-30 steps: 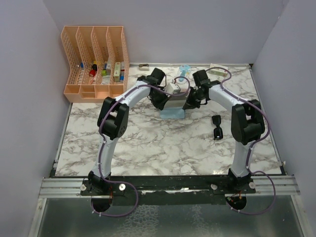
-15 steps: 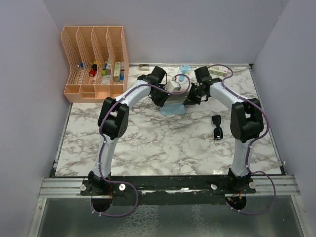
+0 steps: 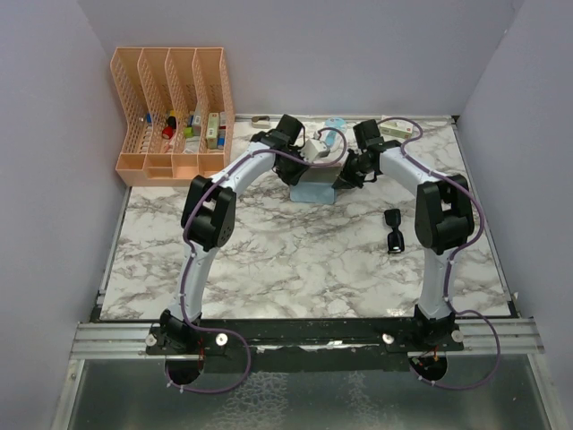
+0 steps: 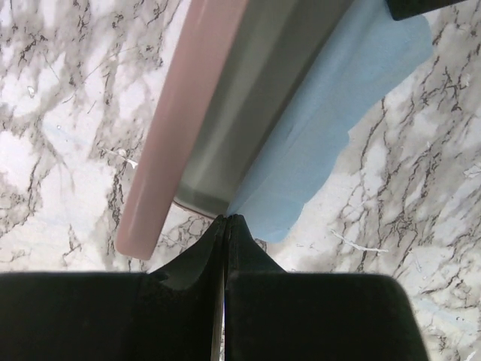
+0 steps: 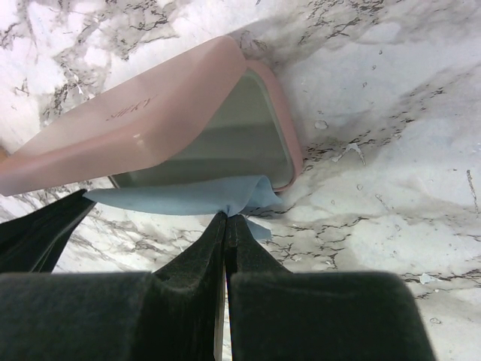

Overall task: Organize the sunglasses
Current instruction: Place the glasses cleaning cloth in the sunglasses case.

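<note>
Over the last second both arms have carried the blue cloth [image 4: 323,128] toward the far edge, left gripper [image 4: 225,219] and right gripper [image 5: 225,216] each pinched tight on it beside the open pink case [image 5: 150,113], while the sunglasses [image 3: 392,231] lie untouched near the right edge, not yet packed.

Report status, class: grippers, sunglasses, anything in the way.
Left gripper shut on blue cloth; right gripper likewise. Sunglasses loose on table, apart from both. Pink case open, cloth across its mouth.
</note>
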### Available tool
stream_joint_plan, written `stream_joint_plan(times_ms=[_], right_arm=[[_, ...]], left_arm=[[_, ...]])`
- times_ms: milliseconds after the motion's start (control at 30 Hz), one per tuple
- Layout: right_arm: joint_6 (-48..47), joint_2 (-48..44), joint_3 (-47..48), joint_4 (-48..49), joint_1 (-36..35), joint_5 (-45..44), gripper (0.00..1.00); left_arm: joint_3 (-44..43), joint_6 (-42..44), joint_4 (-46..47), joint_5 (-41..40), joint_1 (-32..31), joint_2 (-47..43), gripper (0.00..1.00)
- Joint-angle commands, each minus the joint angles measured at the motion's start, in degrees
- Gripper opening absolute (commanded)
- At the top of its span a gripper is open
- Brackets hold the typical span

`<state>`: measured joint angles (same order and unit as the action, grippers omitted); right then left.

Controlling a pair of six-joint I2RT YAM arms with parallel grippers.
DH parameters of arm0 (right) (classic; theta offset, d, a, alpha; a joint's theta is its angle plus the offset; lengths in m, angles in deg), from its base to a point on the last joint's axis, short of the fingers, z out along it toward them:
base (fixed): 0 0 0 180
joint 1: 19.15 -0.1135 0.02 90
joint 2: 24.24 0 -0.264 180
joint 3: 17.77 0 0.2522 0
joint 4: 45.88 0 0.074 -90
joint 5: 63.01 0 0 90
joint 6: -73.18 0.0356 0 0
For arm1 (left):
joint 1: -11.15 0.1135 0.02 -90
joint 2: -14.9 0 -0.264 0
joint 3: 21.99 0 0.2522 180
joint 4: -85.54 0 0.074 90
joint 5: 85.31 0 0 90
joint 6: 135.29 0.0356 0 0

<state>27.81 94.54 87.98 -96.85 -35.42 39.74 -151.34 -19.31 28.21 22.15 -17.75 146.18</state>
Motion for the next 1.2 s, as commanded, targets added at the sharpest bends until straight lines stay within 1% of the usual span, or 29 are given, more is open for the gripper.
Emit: stream_joint_plan(times_ms=[0,500,767,1167], right_arm=[[1.0,-0.1,0.7,2.3,0.8,-1.1,0.01],[2.4,1.4,1.4,4.0,1.7,-0.3,0.01],[3.4,2.4,2.3,4.6,1.9,0.2,0.01],[4.8,2.7,2.1,6.1,2.5,-0.2,0.01]], left_arm=[[-3.2,-0.8,-1.0,-1.6,-0.3,2.3,0.00],[-4.1,-0.8,-0.8,-2.9,-0.7,2.8,0.00],[-3.9,-1.5,0.9,-6.6,-0.7,2.8,0.00],[-4.7,-2.4,2.1,-7.0,-0.9,3.7,0.00]])
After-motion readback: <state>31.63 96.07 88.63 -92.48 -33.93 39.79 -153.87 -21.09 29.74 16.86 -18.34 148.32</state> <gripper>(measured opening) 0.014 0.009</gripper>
